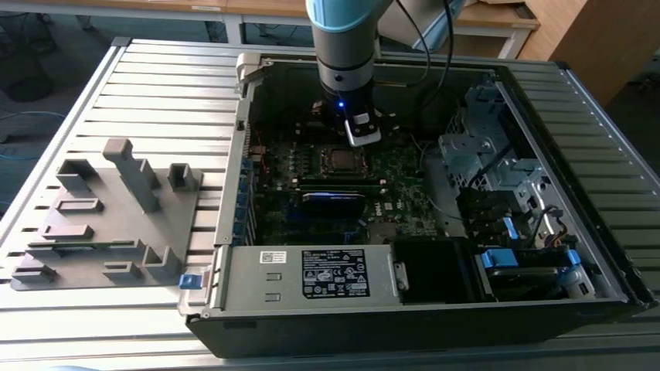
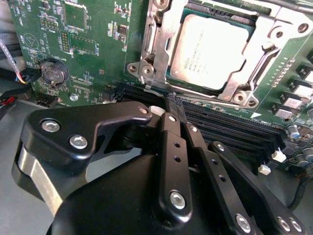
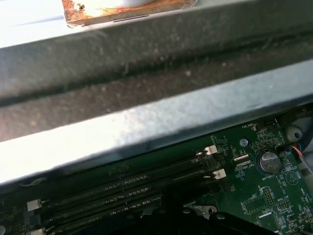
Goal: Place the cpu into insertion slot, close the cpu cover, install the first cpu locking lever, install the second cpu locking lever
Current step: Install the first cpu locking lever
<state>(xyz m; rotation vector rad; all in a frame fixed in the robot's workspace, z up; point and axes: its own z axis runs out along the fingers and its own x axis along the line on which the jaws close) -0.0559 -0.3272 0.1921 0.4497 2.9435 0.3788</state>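
Robot arm's gripper (image 1: 361,133) down inside an open computer case (image 1: 433,328), fingers pressed together, tips just beside the insertion slot (image 1: 338,159), the cpu (image 2: 210,49) seated in it, the cpu cover (image 2: 161,44) lying flat around the chip, green circuit board (image 2: 93,29) beneath.

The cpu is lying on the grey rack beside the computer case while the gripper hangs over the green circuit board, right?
No. The cpu sits in the insertion slot on the green circuit board, as the second wrist view shows; the gripper does hang over that board.
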